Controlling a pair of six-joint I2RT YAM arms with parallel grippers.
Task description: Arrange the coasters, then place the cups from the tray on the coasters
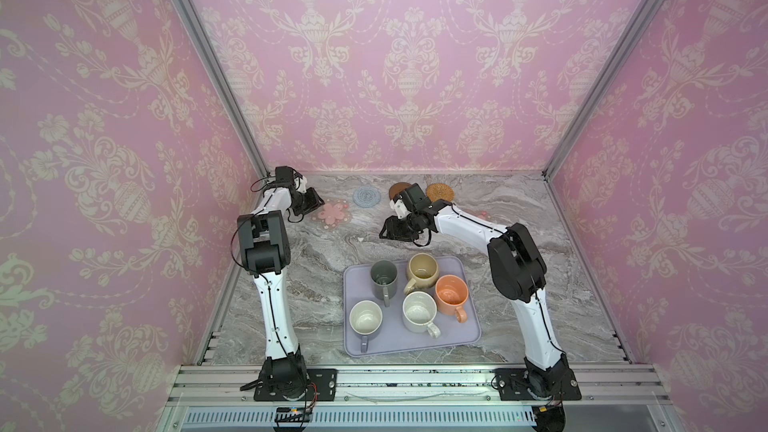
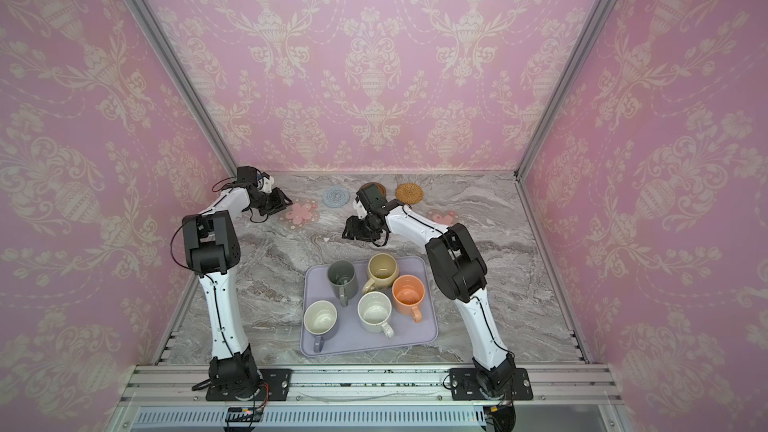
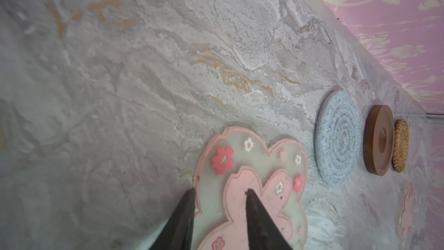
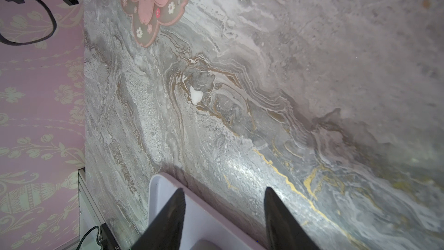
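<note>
- Step in hand: arranging the coasters. The five cups (image 1: pixel 422 270) stand on the tray (image 1: pixel 411 349), none yet on a coaster.
- Left gripper (image 3: pixel 219 189): jaws apart, straddling the rim of a pink flower coaster (image 3: pixel 240 159). One finger is over it, one just outside. Whether the tips touch it cannot be told.
- Right gripper (image 4: pixel 224 188): jaws apart and empty, above bare table behind the tray.
- Beyond the left jaws lies a row: blue coaster (image 3: pixel 338 140), brown disc (image 3: pixel 377 140), woven coaster (image 3: pixel 401 147). The second pink coaster (image 2: pixel 442 216) lies behind the right arm.
- Next move, as judged: a low, shallow pinch at the thin rim to shift the flower coaster into line.
- Room: bare table (image 1: pixel 332 251) between both jaws and the tray; the back wall (image 3: pixel 384 20) stands close behind the row.
</note>
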